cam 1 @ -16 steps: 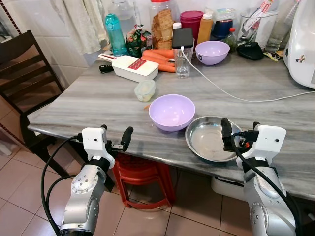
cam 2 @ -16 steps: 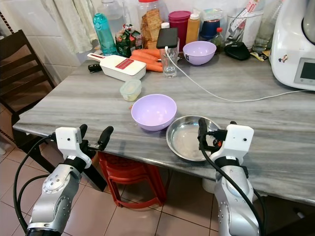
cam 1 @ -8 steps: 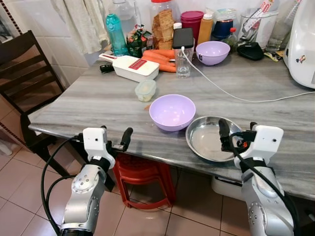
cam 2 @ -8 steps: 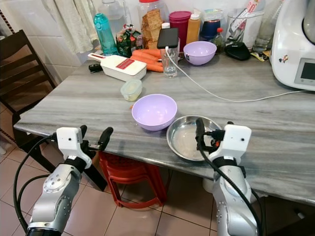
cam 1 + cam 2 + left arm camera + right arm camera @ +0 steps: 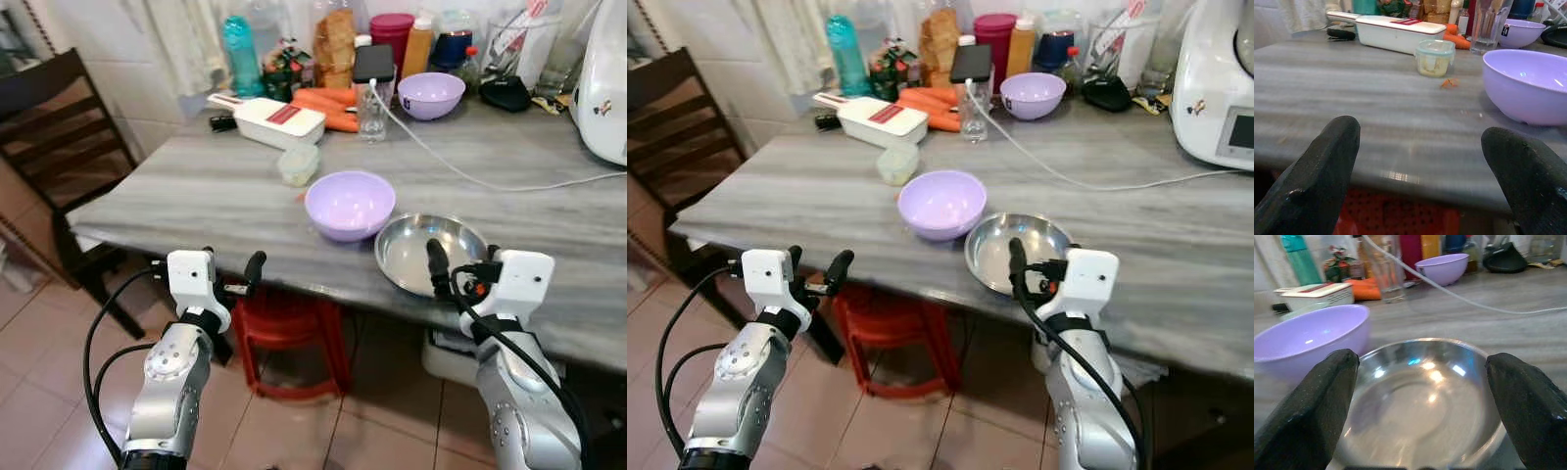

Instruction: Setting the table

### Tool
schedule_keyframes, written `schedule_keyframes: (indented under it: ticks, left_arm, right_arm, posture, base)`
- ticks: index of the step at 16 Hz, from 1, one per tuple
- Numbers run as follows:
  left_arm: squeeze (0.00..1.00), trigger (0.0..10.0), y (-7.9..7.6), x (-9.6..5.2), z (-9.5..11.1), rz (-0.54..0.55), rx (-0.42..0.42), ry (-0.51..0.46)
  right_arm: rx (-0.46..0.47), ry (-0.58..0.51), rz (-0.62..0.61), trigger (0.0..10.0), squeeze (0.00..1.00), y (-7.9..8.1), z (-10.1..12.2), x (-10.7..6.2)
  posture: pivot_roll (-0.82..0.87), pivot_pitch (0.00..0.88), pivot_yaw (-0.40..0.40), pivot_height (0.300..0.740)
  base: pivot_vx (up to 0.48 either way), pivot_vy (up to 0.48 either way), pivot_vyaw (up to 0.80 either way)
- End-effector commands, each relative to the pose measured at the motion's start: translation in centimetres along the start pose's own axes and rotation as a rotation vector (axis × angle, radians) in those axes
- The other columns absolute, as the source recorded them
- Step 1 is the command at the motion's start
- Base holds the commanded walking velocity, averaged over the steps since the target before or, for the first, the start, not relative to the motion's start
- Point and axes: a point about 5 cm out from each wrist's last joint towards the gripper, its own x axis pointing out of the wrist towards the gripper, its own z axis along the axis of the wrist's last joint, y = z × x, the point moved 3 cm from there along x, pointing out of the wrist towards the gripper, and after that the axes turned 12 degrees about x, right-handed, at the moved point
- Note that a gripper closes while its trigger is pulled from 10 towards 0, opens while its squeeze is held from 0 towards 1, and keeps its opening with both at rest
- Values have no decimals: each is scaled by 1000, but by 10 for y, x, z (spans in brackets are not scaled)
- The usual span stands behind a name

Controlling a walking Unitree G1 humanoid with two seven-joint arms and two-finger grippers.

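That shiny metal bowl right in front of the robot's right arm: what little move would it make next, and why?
Probably back the right gripper away from the table, leaving the steel bowl where it is. The fingers only frame the bowl, which sits at the table edge, touching the purple bowl.

A dark chair (image 5: 61, 127) stands beside the bench; a red stool (image 5: 289, 328) sits under it; a white appliance (image 5: 1218, 83) at its far right corner.

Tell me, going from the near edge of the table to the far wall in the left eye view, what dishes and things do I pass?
Steel plate → near purple bowl → small lidded tub → white slicer box → far purple bowl.
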Motion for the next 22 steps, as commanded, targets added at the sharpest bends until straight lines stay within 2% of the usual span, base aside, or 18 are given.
schedule_keyframes:
  ticks: [1, 6, 7, 11, 14, 15, 17, 20, 22]
  left_arm:
    - [0, 10000, 4, -1, -3, 8, 18, 22]
    - [0, 10000, 4, 0, -3, -4, 26, 20]
    - [0, 10000, 4, 0, -4, -5, 27, 22]
    - [0, 10000, 3, -1, -4, -12, 29, 24]
    - [0, 10000, 1, -1, -5, -21, 29, 25]
    - [0, 10000, 1, -1, -5, -24, 29, 26]
    - [0, 10000, 0, -1, -6, -28, 29, 28]
    - [0, 10000, -2, -1, -6, -38, 30, 28]
    - [0, 10000, -3, -1, -6, -46, 35, 27]
  right_arm:
    - [31, 14, 39, 10000, 0, 7, -3, 0]
    - [12, 14, 50, 10000, 0, 10, -3, 3]
    - [41, 6, 54, 10000, 0, 11, -2, 4]
    - [62, 34, 89, 10000, 0, 14, -5, 3]
    - [-11, 30, 66, 10000, 0, 12, -6, 7]
    - [35, 28, 85, 10000, 0, 14, -7, 7]
    - [-38, 16, 57, 10000, 0, 11, -4, 8]
    - [9, 29, 73, 10000, 0, 9, -4, 8]
    - [2, 48, 64, 10000, 0, 9, -7, 9]
  posture:
    - [-92, 10, 117, 740]
    - [-92, 12, 123, 740]
    - [-91, 13, 124, 740]
    - [-89, 15, 126, 740]
    - [-90, 14, 127, 740]
    - [-90, 15, 127, 740]
    - [-89, 15, 127, 740]
    - [-87, 15, 129, 740]
    - [-87, 15, 129, 740]
  base:
    - [-304, 0, 0]
    - [-305, 0, 0]
    - [-296, 0, 0]
    - [-300, 0, 0]
    - [-299, 0, 0]
    - [-296, 0, 0]
    - [-302, 0, 0]
    - [-299, 0, 0]
    - [-298, 0, 0]
